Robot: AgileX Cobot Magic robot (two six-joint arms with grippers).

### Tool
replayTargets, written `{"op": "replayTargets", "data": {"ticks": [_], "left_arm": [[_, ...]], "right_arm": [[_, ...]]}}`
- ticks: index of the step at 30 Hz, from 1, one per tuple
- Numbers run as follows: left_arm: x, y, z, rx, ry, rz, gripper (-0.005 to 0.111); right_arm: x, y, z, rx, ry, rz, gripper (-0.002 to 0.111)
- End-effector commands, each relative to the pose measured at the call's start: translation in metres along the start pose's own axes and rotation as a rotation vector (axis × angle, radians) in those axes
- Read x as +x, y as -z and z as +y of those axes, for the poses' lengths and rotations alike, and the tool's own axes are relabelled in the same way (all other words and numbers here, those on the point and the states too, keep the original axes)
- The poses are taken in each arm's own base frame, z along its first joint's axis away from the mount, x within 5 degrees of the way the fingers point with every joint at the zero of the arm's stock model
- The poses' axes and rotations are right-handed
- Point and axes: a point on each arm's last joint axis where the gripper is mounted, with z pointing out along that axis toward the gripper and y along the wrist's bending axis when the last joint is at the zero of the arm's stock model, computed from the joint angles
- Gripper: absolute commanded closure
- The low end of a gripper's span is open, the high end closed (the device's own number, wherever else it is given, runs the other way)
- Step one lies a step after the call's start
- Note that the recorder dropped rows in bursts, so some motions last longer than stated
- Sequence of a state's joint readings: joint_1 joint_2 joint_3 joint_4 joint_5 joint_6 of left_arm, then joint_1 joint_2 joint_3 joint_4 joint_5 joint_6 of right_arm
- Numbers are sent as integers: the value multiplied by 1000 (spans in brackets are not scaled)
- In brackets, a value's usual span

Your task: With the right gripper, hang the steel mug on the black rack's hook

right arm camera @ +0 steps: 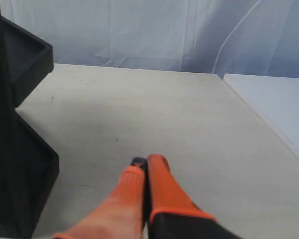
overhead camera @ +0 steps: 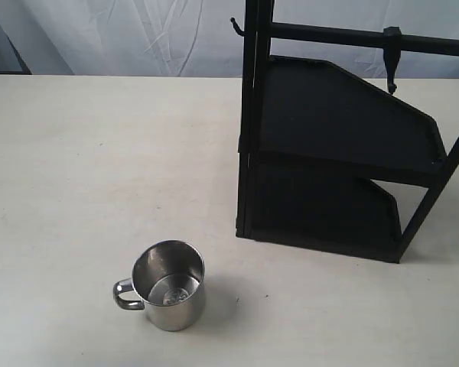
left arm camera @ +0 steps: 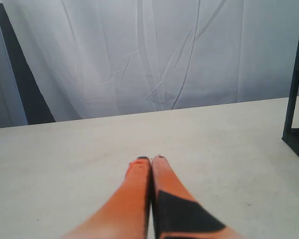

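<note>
Mug [overhead camera: 168, 286] is sitting upright on surface [overhead camera: 76, 168], untouched, well apart from rack [overhead camera: 329, 153]; hook [overhead camera: 392, 61] is hanging empty. Right gripper [right arm camera: 145, 164] jaws are pressing together, holding nothing. Whole task is remaining.

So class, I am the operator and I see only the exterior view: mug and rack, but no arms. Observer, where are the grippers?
Observer: The right gripper shows only in its wrist view, orange fingers pressed together over bare table, holding nothing.
Operator: And the left one?
Observer: The left gripper is shut too, empty, pointing at the white curtain.
Operator: Does either wrist camera see the steel mug?
Observer: No; the right wrist view catches only the black rack at its edge. The hook on the top bar is bare.
</note>
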State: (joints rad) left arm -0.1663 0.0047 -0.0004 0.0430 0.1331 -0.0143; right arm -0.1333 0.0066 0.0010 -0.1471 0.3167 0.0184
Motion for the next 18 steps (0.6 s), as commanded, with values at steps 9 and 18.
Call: {"op": "replayTargets", "data": {"ticks": [9, 18], "left_arm": [[-1, 0, 0, 4, 1, -10, 105], [-1, 0, 0, 4, 1, -10, 105]], "right_arm": [[-2, 1, -2, 25, 77, -20, 108], [-33, 7, 1, 24, 176, -374, 108]]}}
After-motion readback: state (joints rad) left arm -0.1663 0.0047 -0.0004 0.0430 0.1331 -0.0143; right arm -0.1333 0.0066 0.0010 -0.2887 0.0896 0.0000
